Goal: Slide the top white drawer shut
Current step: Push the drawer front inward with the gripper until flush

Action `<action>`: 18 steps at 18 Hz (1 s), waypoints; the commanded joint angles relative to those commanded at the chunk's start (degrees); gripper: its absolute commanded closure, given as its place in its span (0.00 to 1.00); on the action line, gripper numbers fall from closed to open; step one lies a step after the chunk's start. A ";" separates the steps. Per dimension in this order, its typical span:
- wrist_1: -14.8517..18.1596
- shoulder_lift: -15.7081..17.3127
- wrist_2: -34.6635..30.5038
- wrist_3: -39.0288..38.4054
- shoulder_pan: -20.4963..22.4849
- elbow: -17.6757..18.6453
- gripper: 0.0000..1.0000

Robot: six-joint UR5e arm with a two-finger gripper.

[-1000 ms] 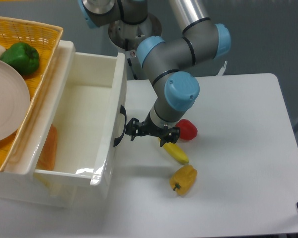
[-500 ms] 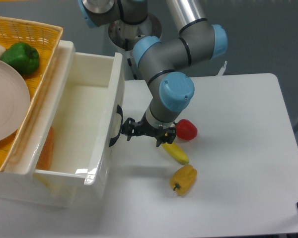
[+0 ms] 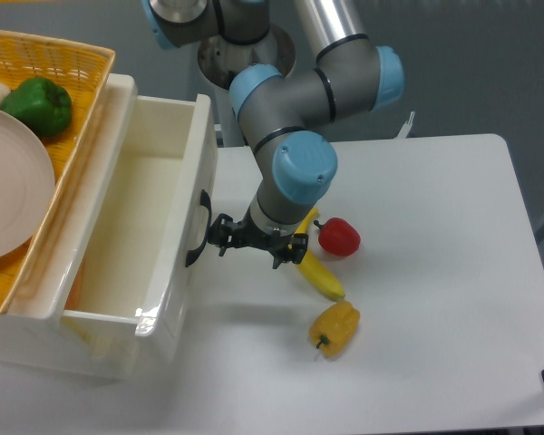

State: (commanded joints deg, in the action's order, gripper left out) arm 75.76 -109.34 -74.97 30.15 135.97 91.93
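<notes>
- Compared with a second ago, the top white drawer [image 3: 154, 217] is sitting further into the cabinet [image 3: 36, 340]: its front panel has shifted left, and less of the drawer's interior is showing.
- Gripper [image 3: 219, 237] and arm [image 3: 290, 172] have travelled left along with the panel over the same interval.
- Drawer is still partly open, projecting from the cabinet at the left side of the table [image 3: 417, 272]. Its long axis is running roughly top–bottom in the view, across the slide direction, with the open top facing up.
- Drawer front is facing right, toward the arm, and its curved black handle [image 3: 196, 231] is showing on the outer face, about mid-height.
- Gripper is pointing nearly straight down, fingertips beside the drawer front, just right of the handle. Contact with the handle or panel looks likely but cannot be confirmed from this angle.
- Finger state: the fingers are wide apart.
- Yellow wicker basket [image 3: 68, 63] is resting on top of the cabinet, holding a green pepper [image 3: 38, 105] and a pale plate [image 3: 9, 181].
- Something orange [image 3: 76, 283] is showing dimly through the cabinet wall below the drawer.
- On the table right of the gripper, a red pepper [image 3: 339, 236], a banana [image 3: 318, 275] and a yellow pepper [image 3: 335, 328] are lying, all apart from the drawer.
</notes>
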 joint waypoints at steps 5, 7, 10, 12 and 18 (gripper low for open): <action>0.26 0.09 -0.53 -0.09 -1.93 0.00 0.00; 0.26 0.00 -0.79 -0.17 -2.20 0.09 0.00; 0.26 0.00 -0.88 -0.26 -3.26 0.09 0.00; 0.26 0.00 -0.88 -0.26 -3.52 0.09 0.00; 0.26 0.61 -1.67 -0.53 -5.54 0.00 0.00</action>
State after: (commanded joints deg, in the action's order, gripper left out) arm 76.03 -108.72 -76.64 29.62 130.43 91.93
